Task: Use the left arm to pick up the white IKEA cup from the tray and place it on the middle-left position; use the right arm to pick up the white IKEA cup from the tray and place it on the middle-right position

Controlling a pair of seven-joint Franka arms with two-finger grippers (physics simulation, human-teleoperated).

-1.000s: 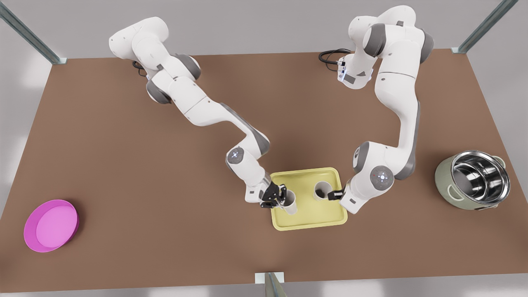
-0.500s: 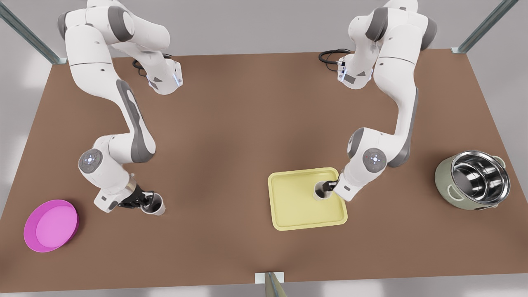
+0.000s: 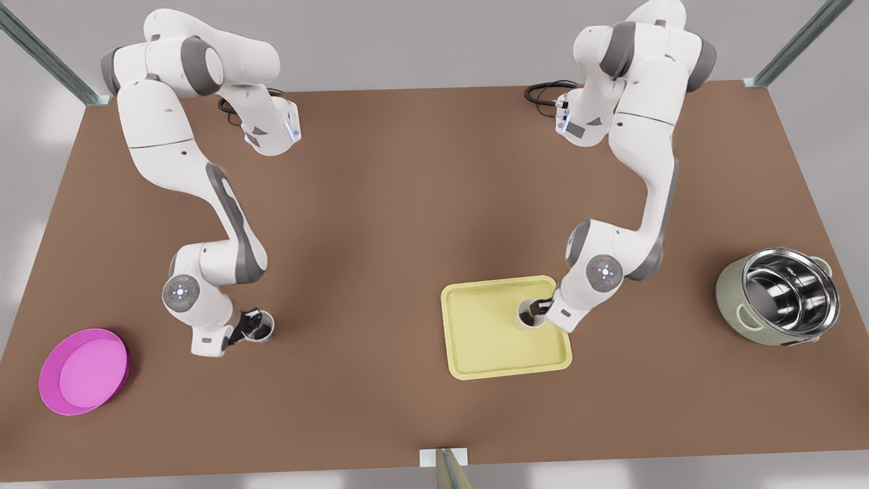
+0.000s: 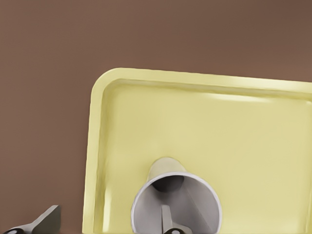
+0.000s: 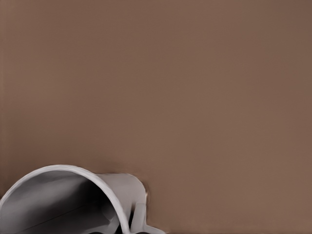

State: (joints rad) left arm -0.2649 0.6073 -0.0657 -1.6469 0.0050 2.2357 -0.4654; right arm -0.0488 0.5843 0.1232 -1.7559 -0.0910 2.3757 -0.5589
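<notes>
While your left gripper [image 3: 540, 309] sits at the yellow tray [image 3: 475, 367] on the front view's right, its jaws stand wide, one finger inside and one outside the rim of the tray cup [image 3: 527, 315], which stands upright near the tray's far corner. Your right gripper [image 3: 252, 327], on the front view's left, pinches the wall of the other white cup [image 3: 263, 333], resting on the brown table [image 3: 380, 204] well apart from the tray.

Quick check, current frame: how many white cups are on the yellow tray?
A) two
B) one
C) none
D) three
B: one white cup stands on the yellow tray with the left gripper at its rim; the other cup is on the table at the right gripper.
</notes>
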